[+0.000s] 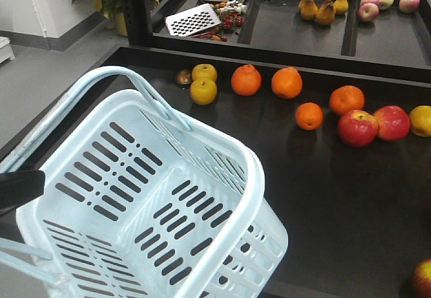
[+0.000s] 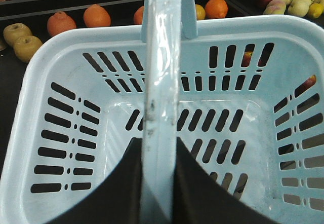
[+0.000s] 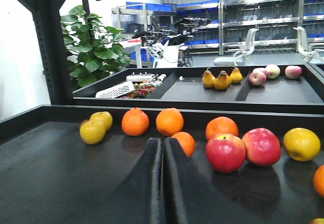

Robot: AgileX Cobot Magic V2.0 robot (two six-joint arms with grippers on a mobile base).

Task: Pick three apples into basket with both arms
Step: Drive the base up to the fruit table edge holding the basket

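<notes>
The pale blue basket (image 1: 145,197) hangs tilted at the lower left, and nothing lies inside it. In the left wrist view my left gripper (image 2: 159,150) is shut on one hoop handle (image 2: 162,72) above the basket's slotted floor (image 2: 121,117). Two red apples (image 1: 357,128) (image 1: 391,123) rest side by side at the right of the black table. A third apple (image 1: 423,279) shows at the bottom right corner. My right gripper (image 3: 163,143) is shut on nothing, low over the table, with the apple pair (image 3: 226,152) (image 3: 261,146) to its right and slightly ahead.
Several oranges (image 1: 287,82) and two yellow-green fruits (image 1: 203,90) lie along the table's back rim (image 1: 269,58). A yellow fruit (image 1: 421,120) sits right of the apples. Behind the rim, trays hold pears (image 1: 324,9), pale apples (image 1: 385,1) and a white grater (image 1: 192,21).
</notes>
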